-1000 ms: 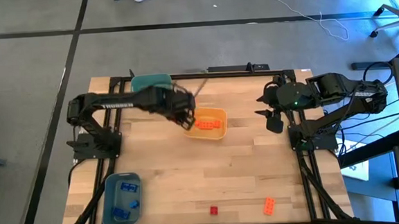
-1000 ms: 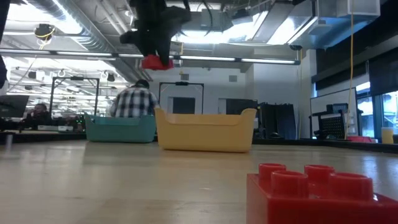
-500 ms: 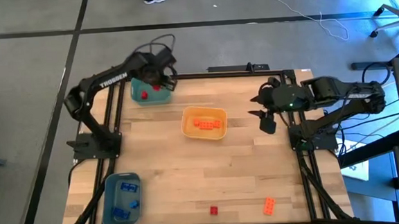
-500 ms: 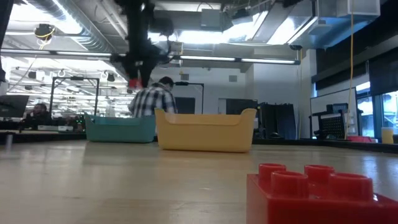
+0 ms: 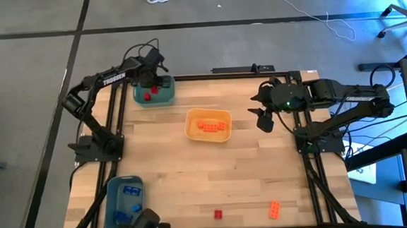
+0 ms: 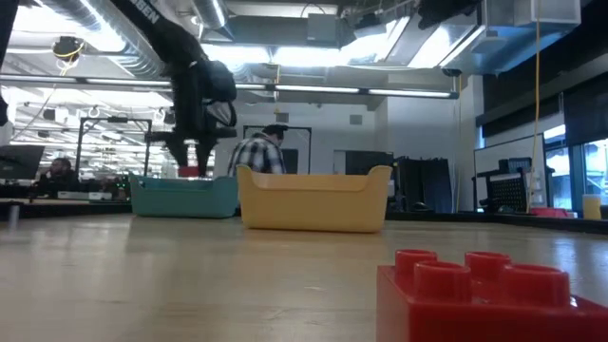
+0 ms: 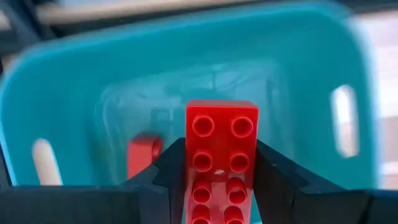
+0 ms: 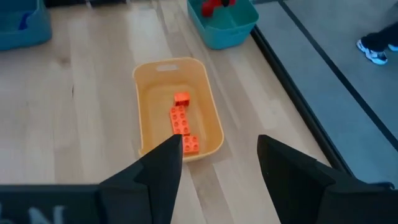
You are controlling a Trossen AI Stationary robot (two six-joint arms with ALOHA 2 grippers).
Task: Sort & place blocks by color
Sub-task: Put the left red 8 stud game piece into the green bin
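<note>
Look first at your left gripper: its fingers pinch an oblong red brick from both sides, studs facing the wrist camera. The brick hangs just above the open teal bin, and a second red block already lies on that bin's floor. From above you see the same gripper over the teal bin at the far left corner of the bench; the low view shows the red brick held slightly above the teal rim.

Your right gripper waits with its fingers spread and nothing between them. In the high view it hovers above the bench's right side, near the yellow-orange bin. That bin holds a row of orange blocks, seen from above in its middle.

Nearer you, a small red block and an orange block lie loose on the bench close to the front edge, apart from each other. The red one fills the low view's foreground. The blue bin at the front left corner holds several blue blocks.

A person in a plaid shirt shows in the room behind the bins.
</note>
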